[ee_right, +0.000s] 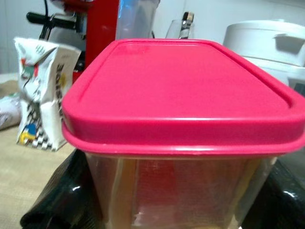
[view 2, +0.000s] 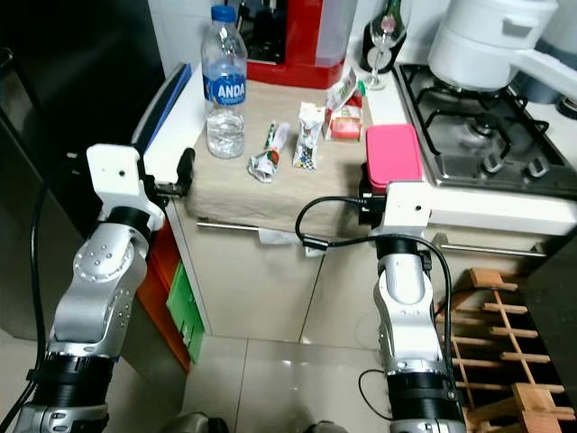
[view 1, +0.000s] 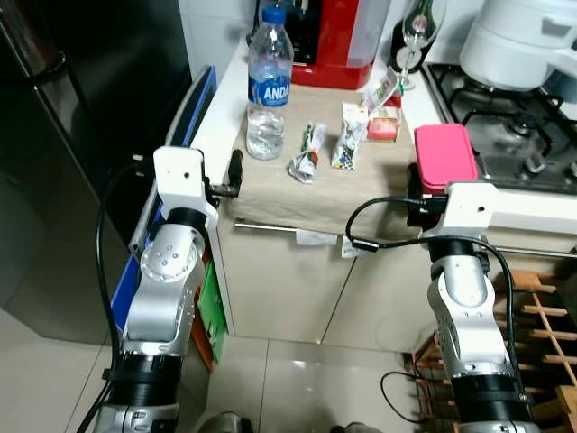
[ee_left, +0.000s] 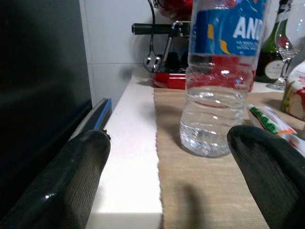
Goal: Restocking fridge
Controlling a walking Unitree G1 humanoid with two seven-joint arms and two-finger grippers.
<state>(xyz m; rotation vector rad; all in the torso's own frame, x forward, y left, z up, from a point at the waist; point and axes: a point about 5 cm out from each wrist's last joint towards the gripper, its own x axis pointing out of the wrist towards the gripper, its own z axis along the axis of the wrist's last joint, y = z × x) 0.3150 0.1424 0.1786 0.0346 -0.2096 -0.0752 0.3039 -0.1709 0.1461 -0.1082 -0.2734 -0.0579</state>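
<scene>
A clear water bottle (view 1: 269,86) with a blue label stands on a beige cloth mat (view 1: 270,194) on the counter. My left gripper (view 1: 233,176) is open at the mat's near left corner. The bottle (ee_left: 219,95) stands a short way beyond its fingertips (ee_left: 81,162). A clear container with a pink lid (view 1: 444,155) is held in my right gripper above the counter's edge beside the hob. My right gripper (ee_right: 176,205) is closed, with a finger (ee_right: 62,195) on each side of the container (ee_right: 176,95), gripping its walls. Several snack packets (view 1: 308,153) lie between bottle and container.
The dark fridge (view 1: 72,135) stands to the left, with a blue board (view 1: 194,117) wedged between it and the counter. A red coffee machine (view 1: 334,45), wine glass (view 1: 419,27) and white pot (view 1: 523,41) stand behind. Gas hob (view 1: 514,126) at right, wooden rack (view 1: 541,307) below.
</scene>
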